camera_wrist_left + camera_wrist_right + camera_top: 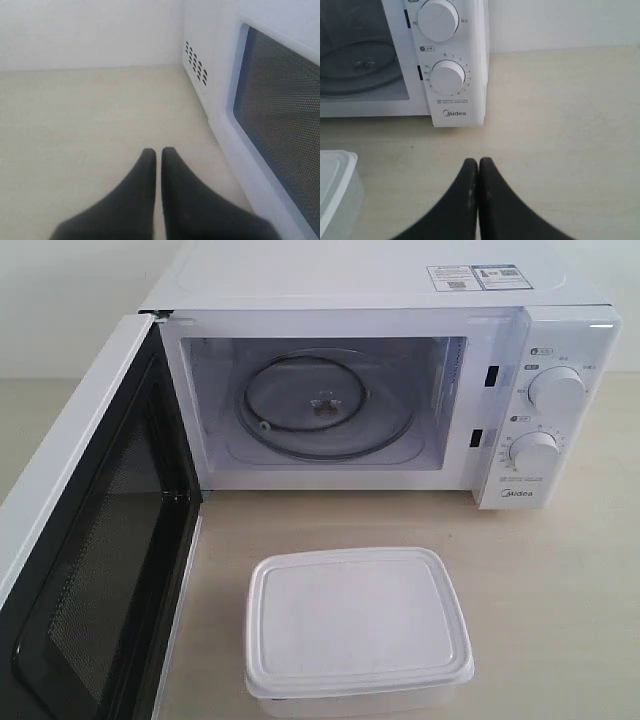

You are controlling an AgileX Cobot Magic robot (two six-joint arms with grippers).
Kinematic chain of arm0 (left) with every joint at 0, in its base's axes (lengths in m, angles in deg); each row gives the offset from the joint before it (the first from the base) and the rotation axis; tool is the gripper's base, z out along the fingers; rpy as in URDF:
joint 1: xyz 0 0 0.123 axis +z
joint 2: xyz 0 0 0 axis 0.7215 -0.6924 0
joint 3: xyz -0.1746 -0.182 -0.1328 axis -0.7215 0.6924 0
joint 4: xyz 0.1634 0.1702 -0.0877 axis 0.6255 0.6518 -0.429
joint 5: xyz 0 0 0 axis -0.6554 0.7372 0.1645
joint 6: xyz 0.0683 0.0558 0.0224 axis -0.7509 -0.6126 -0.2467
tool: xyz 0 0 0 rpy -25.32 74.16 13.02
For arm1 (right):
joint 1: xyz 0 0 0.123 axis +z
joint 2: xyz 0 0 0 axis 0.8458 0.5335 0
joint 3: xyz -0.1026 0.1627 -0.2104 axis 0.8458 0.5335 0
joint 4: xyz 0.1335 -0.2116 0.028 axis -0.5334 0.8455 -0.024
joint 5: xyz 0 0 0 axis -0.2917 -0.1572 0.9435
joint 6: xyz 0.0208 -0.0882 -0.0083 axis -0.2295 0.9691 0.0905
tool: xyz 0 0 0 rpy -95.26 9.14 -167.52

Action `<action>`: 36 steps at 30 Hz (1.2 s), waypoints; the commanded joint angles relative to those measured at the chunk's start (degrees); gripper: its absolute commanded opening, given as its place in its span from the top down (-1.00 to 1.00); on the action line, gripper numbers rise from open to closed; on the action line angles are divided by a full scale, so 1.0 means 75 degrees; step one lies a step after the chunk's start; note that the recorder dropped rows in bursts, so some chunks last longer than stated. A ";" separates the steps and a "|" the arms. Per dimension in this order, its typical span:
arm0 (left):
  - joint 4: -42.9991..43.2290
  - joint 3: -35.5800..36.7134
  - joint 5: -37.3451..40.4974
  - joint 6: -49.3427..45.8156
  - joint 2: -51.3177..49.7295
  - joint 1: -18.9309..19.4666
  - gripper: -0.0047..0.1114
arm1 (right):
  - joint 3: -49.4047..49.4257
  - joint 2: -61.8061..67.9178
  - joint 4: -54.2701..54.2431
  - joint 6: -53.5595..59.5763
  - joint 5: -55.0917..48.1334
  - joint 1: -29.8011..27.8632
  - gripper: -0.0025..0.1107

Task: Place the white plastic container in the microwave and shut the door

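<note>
The white plastic container sits lidded on the table in front of the microwave; one corner of the container shows in the right wrist view. The microwave's door stands swung wide open to the left, its glass turntable bare. Neither arm shows in the exterior view. My left gripper is shut and empty, hovering over bare table beside the door's outer face. My right gripper is shut and empty, over the table in front of the dial panel.
A pale wall runs behind the table. Vent holes mark the microwave's left side. Stickers lie on its top. The light wooden table stretches right of the container.
</note>
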 commanded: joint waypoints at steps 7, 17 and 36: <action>-0.0060 0.0029 0.0008 0.0089 0.0023 0.0021 0.84 | -0.0005 -0.0039 0.0015 0.0015 0.0035 -0.0020 0.96; -0.0060 0.0029 0.0008 0.0089 0.0023 0.0021 0.84 | -0.0005 -0.0039 0.0029 0.0031 0.0376 -0.0020 0.96; -0.0060 0.0029 0.0008 0.0089 0.0023 0.0021 0.84 | -0.0547 -0.0039 -0.0553 -0.1162 0.7070 -0.0020 0.96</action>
